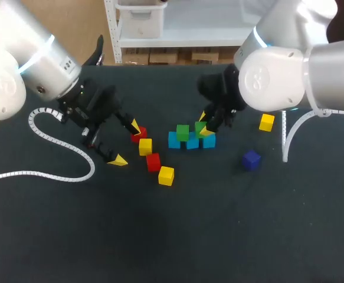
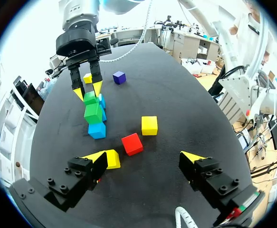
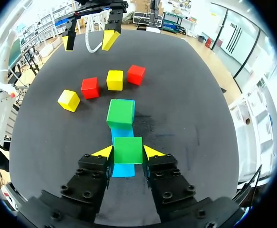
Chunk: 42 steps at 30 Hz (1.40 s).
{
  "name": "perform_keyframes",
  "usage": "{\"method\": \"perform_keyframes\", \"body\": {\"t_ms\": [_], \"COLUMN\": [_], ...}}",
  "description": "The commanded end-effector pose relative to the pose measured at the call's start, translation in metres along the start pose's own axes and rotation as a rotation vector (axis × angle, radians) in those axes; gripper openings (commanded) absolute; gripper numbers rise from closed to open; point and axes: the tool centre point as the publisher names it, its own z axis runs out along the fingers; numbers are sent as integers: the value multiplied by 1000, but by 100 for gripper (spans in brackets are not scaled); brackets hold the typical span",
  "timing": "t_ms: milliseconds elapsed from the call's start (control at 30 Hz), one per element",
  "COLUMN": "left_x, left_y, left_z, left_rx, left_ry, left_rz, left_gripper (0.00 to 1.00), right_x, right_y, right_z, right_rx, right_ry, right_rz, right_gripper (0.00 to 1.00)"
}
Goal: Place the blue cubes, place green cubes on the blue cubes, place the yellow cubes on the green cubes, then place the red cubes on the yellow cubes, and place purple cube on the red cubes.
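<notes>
Item: green cube point(image 3: 128, 150), being clamped between fingers of right gripper point(image 3: 128, 152), sitting over end of blue cube row point(image 1: 192, 143); contact with blue unclear.
Second green cube point(image 3: 120, 113): resting on neighbouring blue.
Left gripper point(image 1: 127, 143): hanging with fingers apart beside red cube point(image 1: 138, 136).
Risk: off-centre release tipping cube off blue; opening fingers nudging second green cube or shifting row.

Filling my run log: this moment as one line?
right claw: shut on green cube over blue cubes | left claw: open near red cube | other green cube: on blue cubes
</notes>
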Motion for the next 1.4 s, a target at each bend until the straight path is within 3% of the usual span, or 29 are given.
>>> {"method": "perform_keyframes", "body": {"t_ms": [33,400,567,633,933,1000,1033,1067,1233,1400], "left_x": [1,1,1,1,1,1,1,1,1,1], "left_y": [2,2,2,2,2,2,2,2,2,2], "left_z": [0,0,0,0,0,0,0,0,0,0], "left_rx": [2,2,2,2,2,2,2,2,2,2], "left_ry": [-1,-1,-1,-1,-1,-1,-1,-1,-1,-1], "left_rz": [2,2,2,2,2,2,2,2,2,2], "left_gripper": [100,100,100,100,100,100,100,100,100,100], "right_x": [1,1,1,1,2,2,2,2,3,6], "right_y": [3,6,6,6,6,6,6,5,5,7], "right_z": [-2,-2,-2,-2,-2,-2,-2,-2,-9,-25], "right_rx": [4,-1,-2,-3,-4,-5,-5,-5,11,41], "right_ry": [-5,-5,-5,-5,-6,-6,-6,-7,-29,-108], "right_rz": [0,1,2,3,5,5,6,7,20,39], "right_gripper": [2,8,22,34,49,80,85,98,100,100]}}
